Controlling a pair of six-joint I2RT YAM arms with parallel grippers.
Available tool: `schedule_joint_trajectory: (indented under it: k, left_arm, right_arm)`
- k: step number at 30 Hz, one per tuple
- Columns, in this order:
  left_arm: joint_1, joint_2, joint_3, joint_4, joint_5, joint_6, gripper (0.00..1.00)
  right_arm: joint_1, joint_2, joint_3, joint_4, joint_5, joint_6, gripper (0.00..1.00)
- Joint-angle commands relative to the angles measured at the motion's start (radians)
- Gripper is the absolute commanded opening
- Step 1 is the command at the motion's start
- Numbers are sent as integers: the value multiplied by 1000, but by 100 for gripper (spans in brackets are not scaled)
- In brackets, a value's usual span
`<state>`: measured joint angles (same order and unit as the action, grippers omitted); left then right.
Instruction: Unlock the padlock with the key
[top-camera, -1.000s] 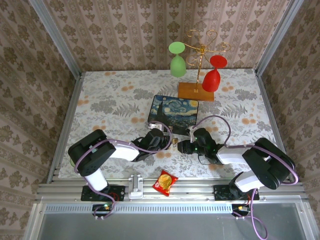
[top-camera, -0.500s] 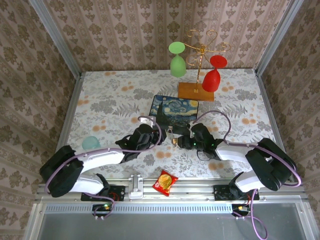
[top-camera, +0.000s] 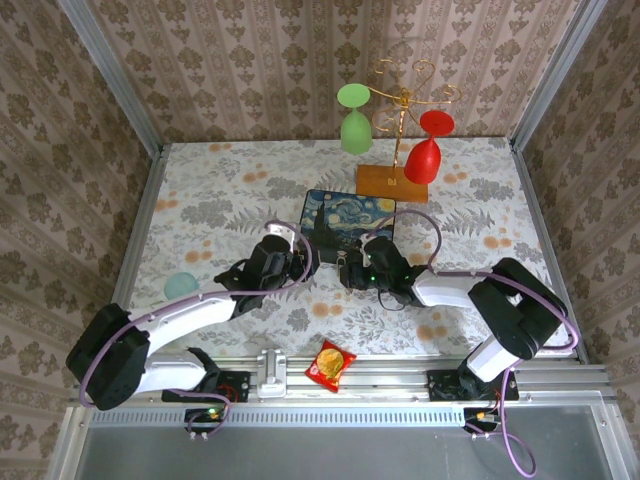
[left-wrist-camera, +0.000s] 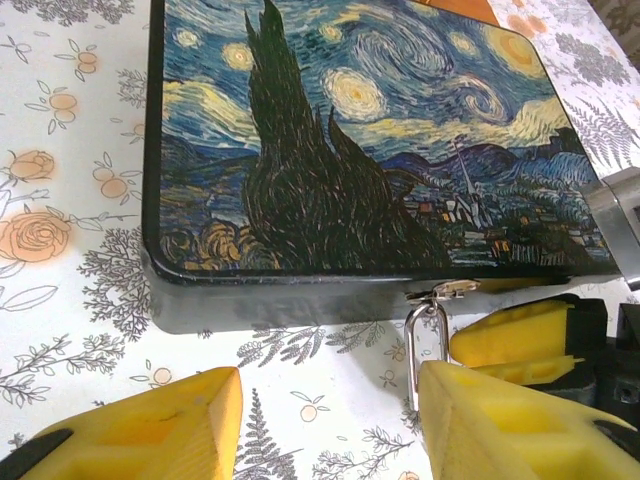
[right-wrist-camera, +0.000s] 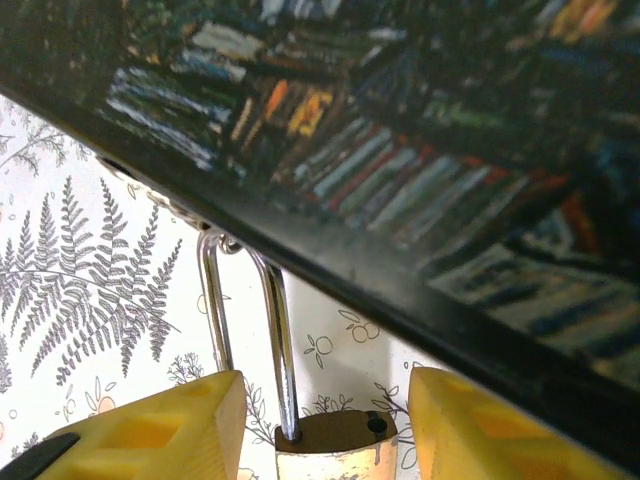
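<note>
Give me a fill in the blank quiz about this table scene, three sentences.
1. The padlock hangs by its shackle from the clasp of the ____ Night box.
2. The rack holds one green glass and one ____ glass.
3. The left gripper is ____, holding nothing.
Missing words: Starry; red; open.

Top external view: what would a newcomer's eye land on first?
The Starry Night box sits at the centre of the table, with the left gripper and the right gripper both open at its near edge. Between them, a small brass padlock is hooked to the box's front. At the far edge, a green glass and a red glass hang upside down from a gold rack.
</note>
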<state>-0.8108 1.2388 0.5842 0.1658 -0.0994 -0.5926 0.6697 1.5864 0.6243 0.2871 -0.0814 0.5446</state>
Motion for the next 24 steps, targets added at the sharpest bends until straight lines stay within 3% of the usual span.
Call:
schedule_joint_trajectory:
  k: [1, 7, 14, 19, 24]
  left_arm:
    - [3, -12, -35, 13, 11, 3, 50]
    - [5, -22, -20, -7, 6, 23, 50]
    - [7, -24, -11, -11, 2, 31, 50]
    - [9, -27, -6, -15, 1, 36, 50]
    - [15, -29, 38, -60, -11, 72, 50]
  right_arm:
    - [18, 22, 35, -10, 14, -27, 43]
    - [19, 40, 28, 9, 29, -40, 32]
    - [19, 58, 29, 30, 41, -36, 28]
    - [19, 58, 28, 39, 34, -29, 17]
    - [18, 50, 4, 61, 41, -3, 12]
